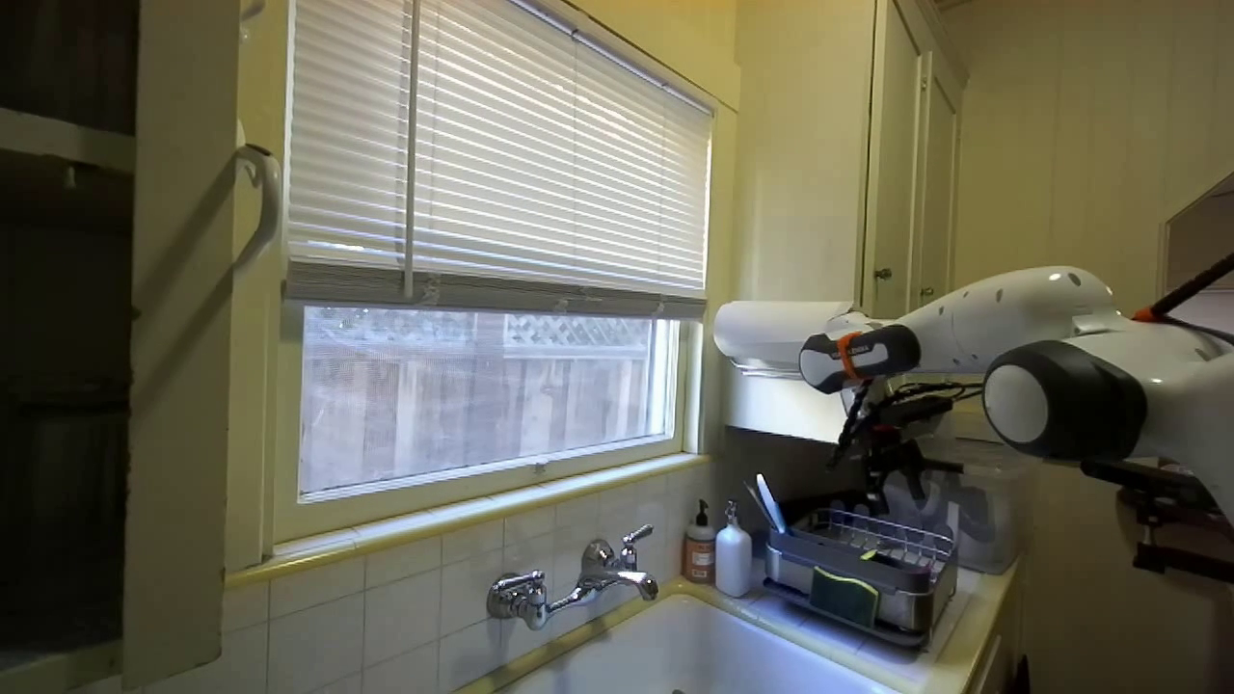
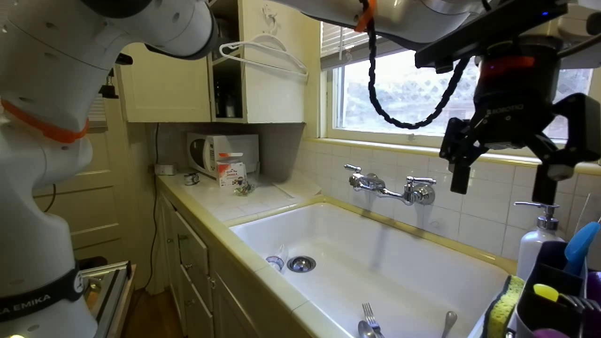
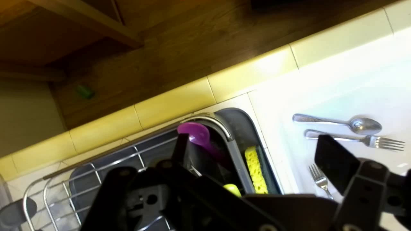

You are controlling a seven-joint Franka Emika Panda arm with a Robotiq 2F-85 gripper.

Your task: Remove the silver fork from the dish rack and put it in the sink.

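Grey rack, fork inside, sink holding cutlery

Grey dish rack, white sink; yellow sponge, its backing perhaps green.

I see a white-tiled counter with a yellow edge. At one end it carries the dish rack, with a clear bin near it; beside the rack stand a white pump bottle and an orange-labelled bottle. At the opposite end, I find a microwave, a box and a small can.
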